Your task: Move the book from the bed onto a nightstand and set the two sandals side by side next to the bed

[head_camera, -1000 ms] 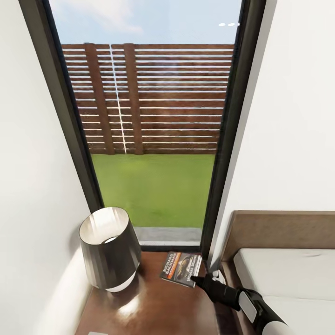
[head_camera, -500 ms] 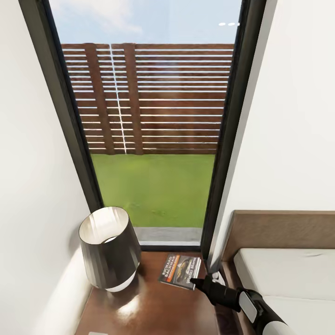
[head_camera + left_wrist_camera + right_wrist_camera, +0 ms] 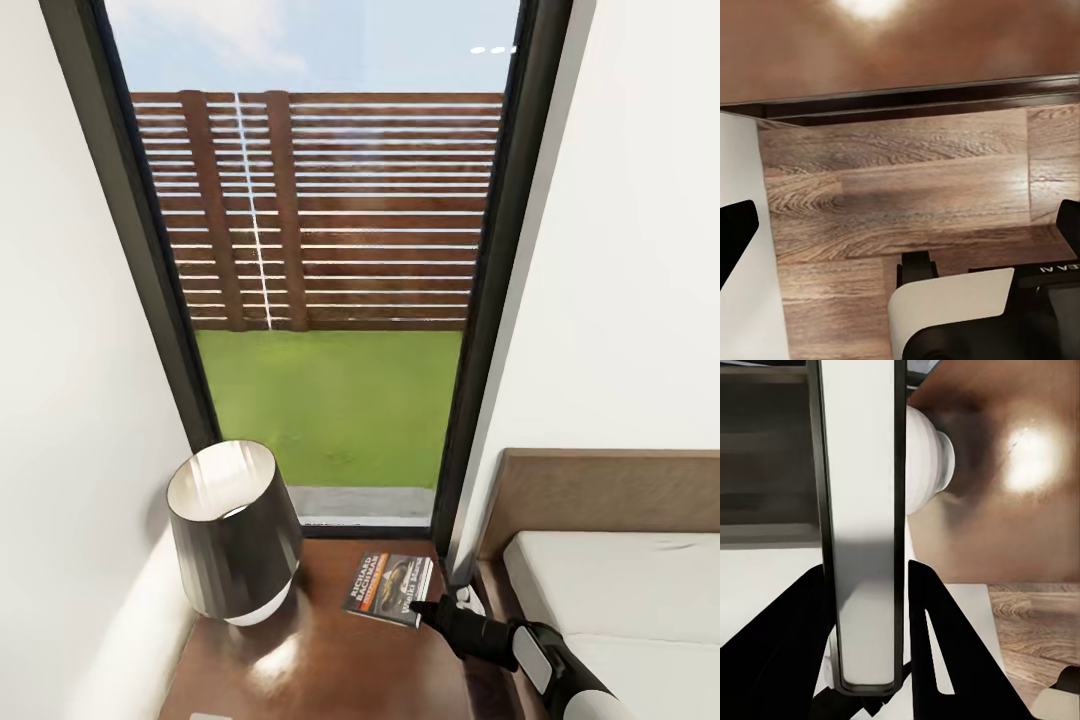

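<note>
Where right fingers point(image 3: 418, 607) pinch, book point(image 3: 385, 585) (edge hidden)

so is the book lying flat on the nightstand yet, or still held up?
Still held, tilted. The right hand grips the book edge-on between its fingers over the nightstand, beside the lamp.

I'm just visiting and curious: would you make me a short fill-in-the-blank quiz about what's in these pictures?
1. The book is held over the ____.
2. Left of the book stands a dark ____.
3. Through the window, beyond the grass, is a slatted wooden ____.
4. The right gripper holds the book by its ____ edge.

Missing words: nightstand; lamp; fence; right
</note>
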Available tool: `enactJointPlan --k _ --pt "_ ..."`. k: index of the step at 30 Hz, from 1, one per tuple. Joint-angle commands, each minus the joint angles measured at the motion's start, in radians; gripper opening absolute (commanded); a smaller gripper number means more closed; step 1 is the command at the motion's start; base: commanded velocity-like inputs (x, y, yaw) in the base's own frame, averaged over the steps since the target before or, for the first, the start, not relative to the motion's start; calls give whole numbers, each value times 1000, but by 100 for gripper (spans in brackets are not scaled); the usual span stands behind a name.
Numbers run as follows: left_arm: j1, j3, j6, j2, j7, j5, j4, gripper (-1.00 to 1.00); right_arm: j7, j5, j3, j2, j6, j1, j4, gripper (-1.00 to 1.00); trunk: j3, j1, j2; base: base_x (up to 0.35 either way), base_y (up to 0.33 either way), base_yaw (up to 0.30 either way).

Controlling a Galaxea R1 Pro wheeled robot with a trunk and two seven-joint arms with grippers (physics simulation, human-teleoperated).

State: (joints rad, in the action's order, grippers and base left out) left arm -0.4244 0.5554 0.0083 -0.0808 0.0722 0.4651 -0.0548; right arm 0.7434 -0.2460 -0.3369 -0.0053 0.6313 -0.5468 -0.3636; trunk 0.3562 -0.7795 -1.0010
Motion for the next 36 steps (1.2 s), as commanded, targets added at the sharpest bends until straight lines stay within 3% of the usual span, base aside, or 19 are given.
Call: enactJointPlan --k 1,22,36 --pt "-1 8 1 0 3 10 0 100 1 -2 -5 0 7 -1 0 -100 4 -4 -8 0 0 0" --pt "-1 6 1 0 3 10 0 100 -4 0 -2 -1 16 -2 0 -100 70 -84 -155 0 0 0" --pt "-1 6 1 0 3 10 0 100 -4 2 77 -1 80 -2 0 -100 114 -138 -253 0 0 0"
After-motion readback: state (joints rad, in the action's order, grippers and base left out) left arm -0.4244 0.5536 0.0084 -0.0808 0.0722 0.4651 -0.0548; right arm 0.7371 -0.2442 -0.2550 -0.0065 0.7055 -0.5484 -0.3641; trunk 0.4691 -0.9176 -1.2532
